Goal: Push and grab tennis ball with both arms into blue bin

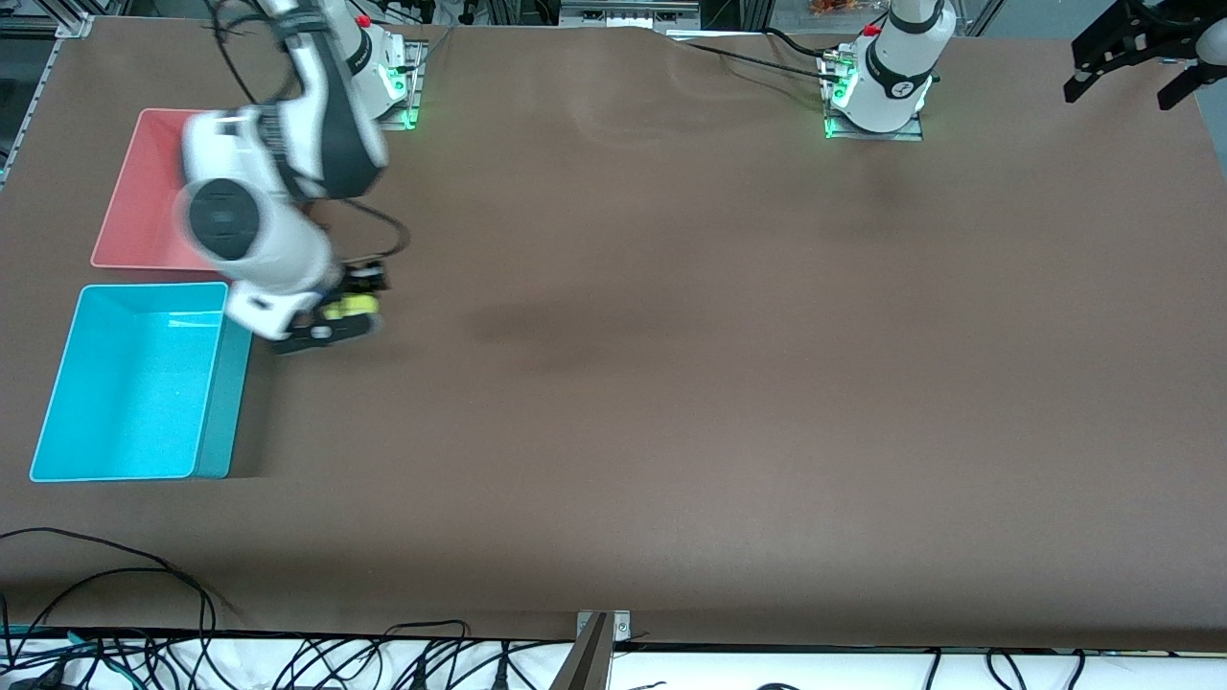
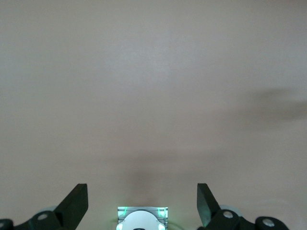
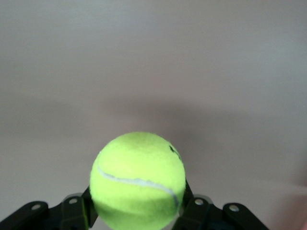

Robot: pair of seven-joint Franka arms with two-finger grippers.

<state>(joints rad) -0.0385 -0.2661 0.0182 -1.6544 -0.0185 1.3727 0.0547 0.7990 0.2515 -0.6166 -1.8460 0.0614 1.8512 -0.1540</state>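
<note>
We log the brown table (image 1: 671, 383) first; only the front view takes in its whole spread. The two bins show there: the pink bin (image 1: 144, 192) toward the right arm's end, and the blue bin (image 1: 134, 383) beside it, nearer the front camera. Neither wrist view shows a bin, save for a sliver of the pink one at the right view's lower right corner.

The right arm (image 1: 278, 172) reaches from its base over the pink bin's corner, and the right gripper (image 1: 347, 307) hangs above bare table just beside the blue bin's upper corner, not over the bin. In the front view we see only a yellow-green speck between black fingers. The right wrist view settles it: the tennis ball (image 3: 138, 179) sits clamped between the two fingers (image 3: 76, 213), filling the gap, with plain table under it and a soft shadow.

The left arm (image 1: 896, 67) waits at its base. Its left gripper (image 1: 1136, 53) shows in the front view as a dark shape at the table's corner by the left arm's end. In the left wrist view we note the left gripper (image 2: 142, 203) spread wide with nothing between its fingertips, bare table below, and the green-lit base (image 2: 142, 218) low in the gap.
</note>
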